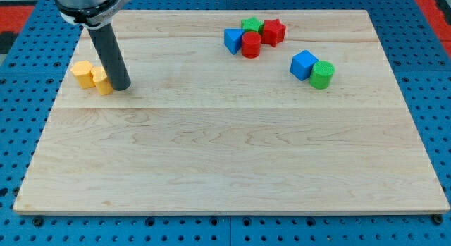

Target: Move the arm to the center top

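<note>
My tip rests on the wooden board at the view's upper left. It touches the right side of a yellow block, with a second yellow block just left of that. Near the view's top centre sits a cluster: a blue block, a red cylinder, a green star-shaped block and a red star-shaped block. To the right lie a blue cube and a green cylinder, touching each other.
The dark rod rises from the tip to the arm's head at the view's top left. A blue pegboard surrounds the board on all sides.
</note>
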### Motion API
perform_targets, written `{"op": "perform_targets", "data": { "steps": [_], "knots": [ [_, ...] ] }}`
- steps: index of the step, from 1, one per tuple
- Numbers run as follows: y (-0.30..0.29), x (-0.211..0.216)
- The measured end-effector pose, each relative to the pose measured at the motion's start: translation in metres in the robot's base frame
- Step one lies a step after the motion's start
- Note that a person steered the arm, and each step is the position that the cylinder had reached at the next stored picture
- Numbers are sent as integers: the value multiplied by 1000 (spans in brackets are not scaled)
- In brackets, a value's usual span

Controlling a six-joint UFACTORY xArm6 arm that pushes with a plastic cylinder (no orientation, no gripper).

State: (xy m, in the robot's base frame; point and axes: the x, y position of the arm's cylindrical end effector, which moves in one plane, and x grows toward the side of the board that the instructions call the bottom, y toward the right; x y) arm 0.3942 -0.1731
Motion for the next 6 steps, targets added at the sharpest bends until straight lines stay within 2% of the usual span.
{"op": "perform_targets", "data": {
  "steps": [2, 3, 4, 5, 6],
  "knots": [
    [19, 0],
    [54, 0],
    [120, -11],
    [135, -27],
    [121, -68]
  ]
}}
